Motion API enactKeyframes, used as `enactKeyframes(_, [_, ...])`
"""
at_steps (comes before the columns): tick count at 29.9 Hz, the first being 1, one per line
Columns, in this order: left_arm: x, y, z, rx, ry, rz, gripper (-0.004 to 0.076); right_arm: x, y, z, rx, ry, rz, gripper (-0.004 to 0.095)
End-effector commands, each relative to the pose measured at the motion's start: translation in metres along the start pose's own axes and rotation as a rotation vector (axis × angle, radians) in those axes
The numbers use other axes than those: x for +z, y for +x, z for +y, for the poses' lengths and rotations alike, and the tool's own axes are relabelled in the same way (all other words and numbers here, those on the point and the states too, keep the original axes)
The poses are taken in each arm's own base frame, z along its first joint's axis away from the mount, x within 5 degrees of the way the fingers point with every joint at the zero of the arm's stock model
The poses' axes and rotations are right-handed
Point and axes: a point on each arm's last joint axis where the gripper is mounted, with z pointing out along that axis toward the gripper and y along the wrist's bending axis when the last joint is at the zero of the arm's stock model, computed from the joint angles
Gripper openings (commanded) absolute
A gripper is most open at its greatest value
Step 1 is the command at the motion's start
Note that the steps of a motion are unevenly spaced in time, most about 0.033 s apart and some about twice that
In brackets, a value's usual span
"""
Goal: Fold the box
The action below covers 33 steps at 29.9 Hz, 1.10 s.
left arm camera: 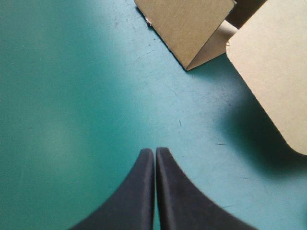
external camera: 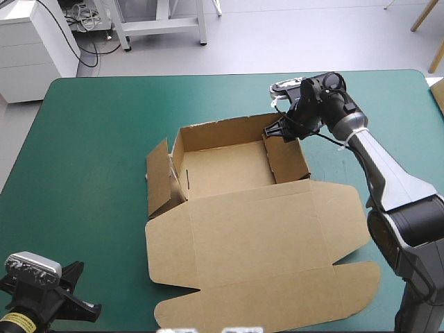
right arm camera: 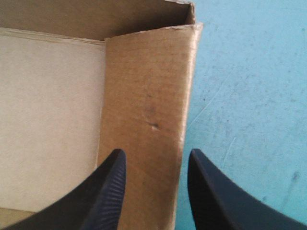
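The box [external camera: 229, 173] lies at the middle of the teal-green cover [external camera: 90, 152], its tray toward the far edge with walls raised and its lid [external camera: 263, 243] flat toward the robot. The right gripper [right arm camera: 156, 152] is at the tray's far right corner. Its fingers are spread and straddle the right wall [right arm camera: 144, 96] — one black finger inside the tray, the other outside over the cover — and clamp nothing as yet. The left gripper [left arm camera: 154, 152] hangs by the table's near left corner, fingers pressed together and empty, well apart from the left flap [left arm camera: 187, 28], which leans outward.

The board looks light and stiff across its panels and will likely bend only along the creases, so a raised wall may spring back once let go. Being so light, the whole box could slide on the cover (it looks smooth) if pushed from one side. The surest hold is probably a pinch on the wall's top edge near the corner — not mid-panel, where the sheet could buckle.
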Motion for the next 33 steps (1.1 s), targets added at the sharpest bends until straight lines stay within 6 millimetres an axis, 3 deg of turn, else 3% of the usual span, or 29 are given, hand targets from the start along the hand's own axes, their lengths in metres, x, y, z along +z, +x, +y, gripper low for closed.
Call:
enactKeyframes(1, [-0.004, -0.011, 0.0, -0.017, 0.009, -0.067, -0.0008, -0.06, -0.002, 0.001, -0.009, -0.018, -0.152, 0.0432])
enactKeyframes(6, [-0.004, -0.011, 0.0, -0.016, 0.009, -0.067, -0.0008, -0.079, 0.002, 0.001, -0.022, -0.016, -0.19, 0.0431])
enactKeyframes(19, [-0.004, -0.011, 0.0, -0.017, 0.011, -0.067, -0.0008, -0.075, 0.004, 0.001, -0.023, -0.017, -0.175, 0.0453])
enactKeyframes(22, [-0.004, -0.011, 0.0, -0.017, 0.011, -0.067, -0.0008, -0.063, 0.01, 0.001, -0.024, -0.017, -0.13, 0.0453])
enactKeyframes(27, [-0.004, -0.011, 0.0, -0.017, 0.011, -0.067, -0.0008, -0.025, 0.026, -0.002, -0.047, 0.018, -0.006, 0.0452])
enactKeyframes(33, [-0.004, -0.011, 0.0, -0.017, 0.011, -0.067, -0.0008, 0.011, 0.025, -0.001, -0.048, 0.015, 0.049, 0.0452])
